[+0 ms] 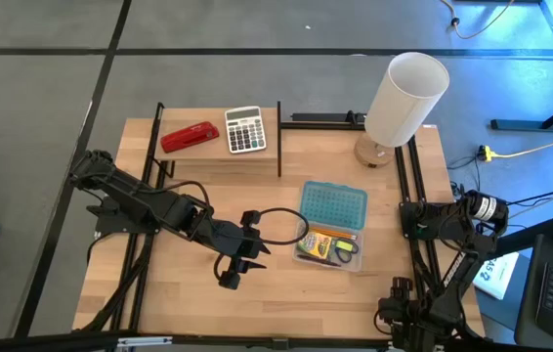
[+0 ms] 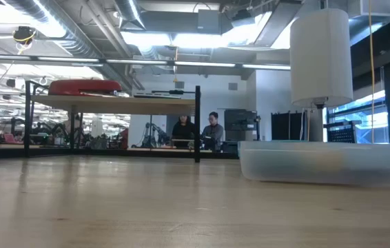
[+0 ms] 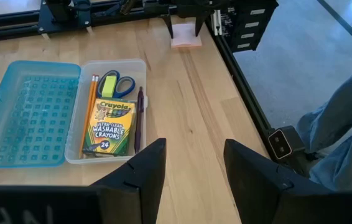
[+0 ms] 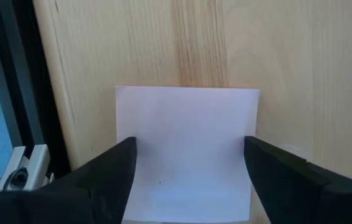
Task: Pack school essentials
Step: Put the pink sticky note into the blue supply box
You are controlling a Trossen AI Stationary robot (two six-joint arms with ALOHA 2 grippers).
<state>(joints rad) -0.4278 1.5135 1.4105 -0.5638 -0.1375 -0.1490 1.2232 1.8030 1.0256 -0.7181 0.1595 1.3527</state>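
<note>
note pad: the pink square note pad (image 4: 187, 149) lies flat on the counter (image 1: 286, 284) at its right edge, next to the black frame rail, well apart from the pencil case

how it'll handle: my guess is light and a bit floppy, a stack of paper sheets that can fan or slide if squeezed wrong. Best bet looks like pinching it across two opposite edges, low down so the whole stack comes up and not just the top sheets

right pincer: the right pincer (image 4: 188, 171) is right over the pad with its fingers (image 4: 111, 171) straddling it, one at each side edge. Jaws look set about as wide as the pad; can't tell if they're actually gripping it yet

pencil case: clear case (image 3: 135, 65) with its blue lid (image 3: 30, 112) flipped open beside it, sitting mid-counter. Already inside: crayon box (image 3: 109, 127), orange pencils (image 3: 89, 112), dark purple pen (image 3: 140, 118), blue-handled scissors (image 3: 119, 84)

left pincer: the left pincer (image 3: 191, 171) hangs over the counter near the case, holding nothing, jaws partly apart with bare wood between them

what's left: pad looks like the last item still outside the case

rest of the counter: red stapler (image 1: 190, 136) and grey calculator (image 1: 245, 129) up on the little shelf at the back, white lamp (image 1: 405, 98) in the far corner
</note>
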